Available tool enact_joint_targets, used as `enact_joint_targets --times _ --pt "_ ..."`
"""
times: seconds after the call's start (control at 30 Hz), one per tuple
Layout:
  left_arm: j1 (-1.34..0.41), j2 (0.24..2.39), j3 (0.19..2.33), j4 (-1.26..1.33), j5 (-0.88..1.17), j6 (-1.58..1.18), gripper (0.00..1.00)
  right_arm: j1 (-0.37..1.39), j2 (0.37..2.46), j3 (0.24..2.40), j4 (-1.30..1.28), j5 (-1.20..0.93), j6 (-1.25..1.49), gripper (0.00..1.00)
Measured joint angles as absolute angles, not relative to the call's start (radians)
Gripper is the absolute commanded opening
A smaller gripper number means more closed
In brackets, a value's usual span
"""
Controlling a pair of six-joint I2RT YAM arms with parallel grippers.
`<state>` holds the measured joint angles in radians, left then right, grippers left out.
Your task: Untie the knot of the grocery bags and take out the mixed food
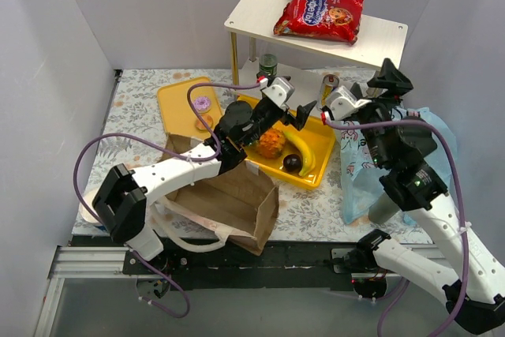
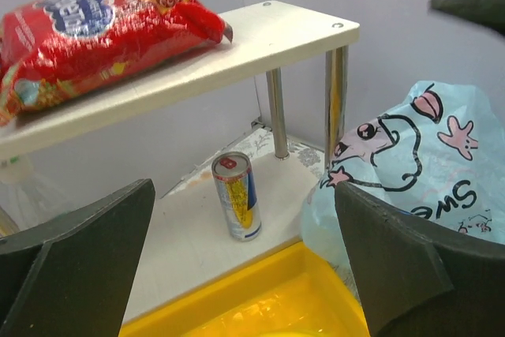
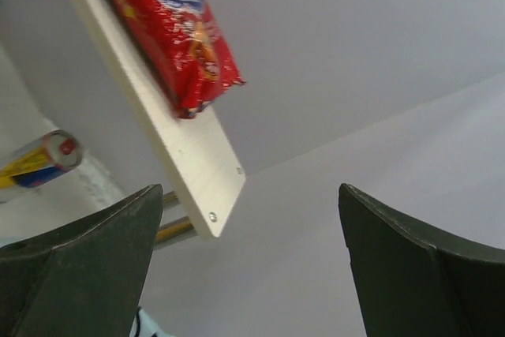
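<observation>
The relation that matters is between the light-blue plastic bag [image 1: 364, 177] and the two arms. It lies slumped on the right side of the tabletop [image 1: 142, 96], directly under the right arm and just right of the yellow tray [image 1: 319, 138] that holds the pineapple [image 1: 272, 144], banana [image 1: 304, 153] and dark fruit [image 1: 292, 163]. The right arm is plainly the nearer one, yet its right gripper [image 3: 251, 189], fingers spread wide and empty, is tilted up and away from the bag toward the shelf [image 1: 383, 37] and the red cookie packet [image 1: 319, 12], with a small can [image 3: 35, 162] off to one side. It would probably have to tip down and draw back toward its own base to reach the plastic. The left gripper [image 2: 243, 191], also spread wide with nothing between its fingers, hovers over the tray's far end; from there the blue bag sits close on its right, so a short swing right would meet it. The bag's neck is hidden under the right arm, so whether a knot remains cannot be told. The brown paper bag [image 1: 237, 195] lies beneath the left arm, near its base.
</observation>
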<state>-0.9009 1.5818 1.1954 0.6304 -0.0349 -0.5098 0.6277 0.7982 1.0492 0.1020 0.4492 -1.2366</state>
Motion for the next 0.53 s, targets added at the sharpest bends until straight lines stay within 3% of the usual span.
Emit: enact_joint_targets --times 0.2,0.4,0.53 --pt "-0.875 1.489 1.345 0.338 -0.015 -0.414 0.98 0.628 1.009 1.398 -0.431 0.311 -0.892 0.98" --pt "-0.652 1.262 1.322 0.099 0.017 -0.385 0.98 0.628 1.104 1.489 -0.734 0.398 -0.482 0.99" --pt "-0.515 1.183 1.264 0.011 0.009 -0.397 0.98 0.628 1.126 1.496 -0.859 0.474 -0.364 0.99"
